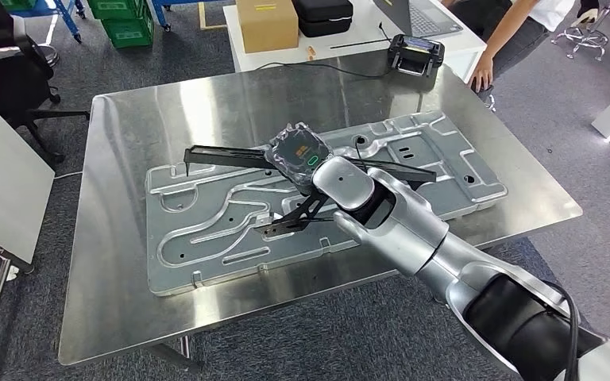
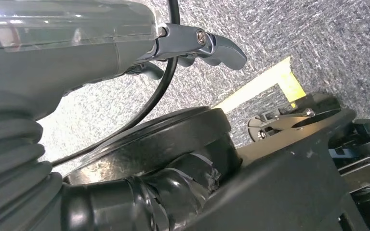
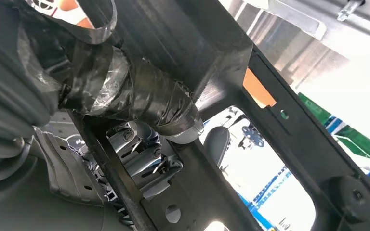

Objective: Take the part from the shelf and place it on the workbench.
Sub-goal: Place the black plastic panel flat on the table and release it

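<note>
So here we've got our right hand point(image 1: 300, 155) out over the middle of the steel workbench point(image 1: 127, 127), wrapped around the black frame part point(image 1: 230, 155). From the head view the part sits low over the big grey moulded panel point(image 1: 206, 238) that's lying flat on the bench, with one long bar sticking out toward our left and another strut angling down under the wrist; we can't really tell if it's touching the panel or just above it. The right wrist view is clearer on the grip: the thumb point(image 3: 159, 108) is pressed over one of the frame's bars and the darker fingers point(image 3: 144, 161) are curled in behind it, so it's properly grasped. Our left hand point(image 2: 200, 45) hangs down over the grey carpet point(image 2: 294, 29) with its fingers loosely apart and nothing in them. At the back there's a white table point(image 1: 349, 49) with a cardboard box point(image 1: 266, 22) and a black case point(image 1: 323, 16), and a person point(image 1: 516, 32) is leaning a hand on its corner.
</note>
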Controlling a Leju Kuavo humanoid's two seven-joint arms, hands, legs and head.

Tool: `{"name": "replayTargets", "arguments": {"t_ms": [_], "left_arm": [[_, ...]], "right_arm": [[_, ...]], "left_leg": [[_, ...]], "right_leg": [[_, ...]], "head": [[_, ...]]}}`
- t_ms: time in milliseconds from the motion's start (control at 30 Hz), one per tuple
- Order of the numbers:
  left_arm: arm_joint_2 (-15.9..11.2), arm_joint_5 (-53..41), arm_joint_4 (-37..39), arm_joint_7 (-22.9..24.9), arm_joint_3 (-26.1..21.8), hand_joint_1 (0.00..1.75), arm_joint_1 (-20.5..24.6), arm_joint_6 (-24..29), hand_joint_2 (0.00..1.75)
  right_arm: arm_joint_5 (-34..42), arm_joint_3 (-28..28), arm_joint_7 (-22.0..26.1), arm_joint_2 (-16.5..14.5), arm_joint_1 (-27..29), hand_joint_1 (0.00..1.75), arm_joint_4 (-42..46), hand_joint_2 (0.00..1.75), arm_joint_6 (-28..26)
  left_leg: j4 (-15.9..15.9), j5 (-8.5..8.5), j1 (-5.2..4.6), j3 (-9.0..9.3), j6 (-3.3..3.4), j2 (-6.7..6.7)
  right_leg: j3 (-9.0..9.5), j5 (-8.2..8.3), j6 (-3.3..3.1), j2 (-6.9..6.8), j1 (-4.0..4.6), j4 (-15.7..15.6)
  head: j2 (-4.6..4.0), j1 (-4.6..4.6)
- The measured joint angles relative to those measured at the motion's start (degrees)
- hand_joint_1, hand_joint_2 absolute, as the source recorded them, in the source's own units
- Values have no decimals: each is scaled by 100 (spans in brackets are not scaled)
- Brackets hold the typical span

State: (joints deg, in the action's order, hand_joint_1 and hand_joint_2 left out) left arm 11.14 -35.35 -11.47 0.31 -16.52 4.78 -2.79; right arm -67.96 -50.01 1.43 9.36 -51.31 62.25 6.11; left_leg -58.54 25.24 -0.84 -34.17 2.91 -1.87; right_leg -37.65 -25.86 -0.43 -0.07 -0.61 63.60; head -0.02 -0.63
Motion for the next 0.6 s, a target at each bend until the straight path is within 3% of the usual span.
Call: {"name": "replayTargets", "arguments": {"t_ms": [33, 100, 167, 400, 600], "left_arm": [[4, 1, 0, 1, 0, 0, -1, -2, 175], [8, 0, 0, 2, 0, 0, -2, -6, 175], [7, -1, 0, 3, 0, 0, 0, -7, 175], [1, -6, 0, -14, 0, 0, 9, -98, 175], [-4, -27, 0, -23, 0, 0, 34, -197, 175]], "right_arm": [[-1, -21, 2, -13, -20, 175, -53, 175, -2], [-2, -65, 5, -47, -49, 175, -136, 175, -4], [-2, -110, 6, -68, -63, 175, -199, 175, -4], [-38, -330, 125, -75, -94, 175, -516, 175, 123], [-31, -693, 395, -120, -81, 175, -1495, 175, 87]], "left_leg": [[-29, 20, -8, -17, -16, -7], [-55, 32, -19, -46, -35, -2], [-36, 30, -10, -36, -35, 13], [7, 33, -8, -1, -51, 21], [15, 28, -4, 16, -75, 21]], "right_leg": [[94, 73, -22, 3, 13, -226], [151, 74, 3, 5, 22, -363], [154, 75, 31, 15, 27, -379], [166, 62, 8, 19, 30, -384], [181, 62, 6, 19, 25, -382]], "head": [[1, 2], [1, 3], [0, 3], [1, 5], [0, 5]]}}
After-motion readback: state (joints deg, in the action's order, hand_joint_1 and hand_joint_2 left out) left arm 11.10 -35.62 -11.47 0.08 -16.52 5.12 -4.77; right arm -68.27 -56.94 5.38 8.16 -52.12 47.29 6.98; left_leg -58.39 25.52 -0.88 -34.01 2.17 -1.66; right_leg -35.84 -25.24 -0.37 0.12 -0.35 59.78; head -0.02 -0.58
